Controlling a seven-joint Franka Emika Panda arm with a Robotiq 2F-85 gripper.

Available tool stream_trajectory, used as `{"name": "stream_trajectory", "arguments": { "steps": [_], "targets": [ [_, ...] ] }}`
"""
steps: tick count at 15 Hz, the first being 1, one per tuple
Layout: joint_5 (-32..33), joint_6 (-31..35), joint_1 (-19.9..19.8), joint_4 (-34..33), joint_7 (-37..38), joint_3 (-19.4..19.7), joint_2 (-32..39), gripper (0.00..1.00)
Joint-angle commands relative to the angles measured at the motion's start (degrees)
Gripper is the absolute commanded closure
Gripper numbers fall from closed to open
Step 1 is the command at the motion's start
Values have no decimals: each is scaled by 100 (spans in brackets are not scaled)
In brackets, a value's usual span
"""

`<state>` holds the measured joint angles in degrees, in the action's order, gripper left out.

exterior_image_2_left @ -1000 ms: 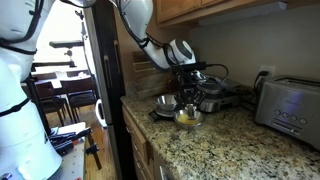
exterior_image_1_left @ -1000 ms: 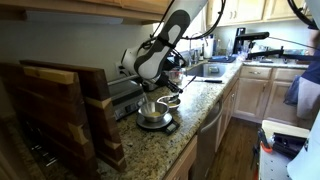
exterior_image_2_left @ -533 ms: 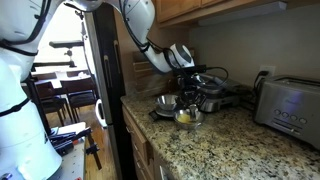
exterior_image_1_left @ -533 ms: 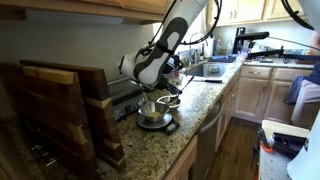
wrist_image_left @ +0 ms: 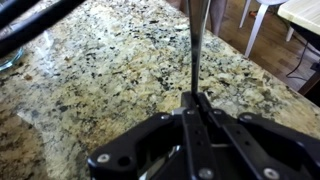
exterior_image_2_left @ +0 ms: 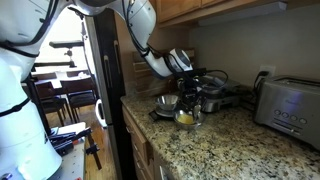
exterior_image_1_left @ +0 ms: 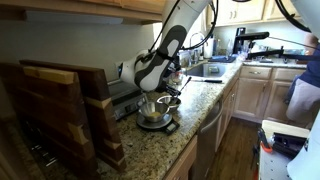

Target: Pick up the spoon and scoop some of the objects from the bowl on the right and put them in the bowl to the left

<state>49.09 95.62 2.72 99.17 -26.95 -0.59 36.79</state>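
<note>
In an exterior view, a metal bowl (exterior_image_2_left: 165, 102) sits just left of the yellow-filled bowl (exterior_image_2_left: 187, 118), with the gripper (exterior_image_2_left: 188, 96) directly above the yellow-filled one. A toaster (exterior_image_2_left: 290, 105) stands well right on the granite surface (exterior_image_2_left: 230, 142). In the wrist view, the jaws are clamped on the spoon (wrist_image_left: 192, 50) handle.

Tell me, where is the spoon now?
In the wrist view, the thin dark spoon handle sticks straight out of the shut pincer, above the speckled granite counter; its scoop end is out of frame.
</note>
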Motion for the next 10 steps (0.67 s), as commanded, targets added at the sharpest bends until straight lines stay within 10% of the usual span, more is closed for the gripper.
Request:
{"name": "stream_trajectory", "arguments": {
  "steps": [1,10],
  "targets": [
    [261,-226,40,-86,-48,-48,76,98],
    [127,-66,-13,-83,-155,-248,125,98]
  ]
}}
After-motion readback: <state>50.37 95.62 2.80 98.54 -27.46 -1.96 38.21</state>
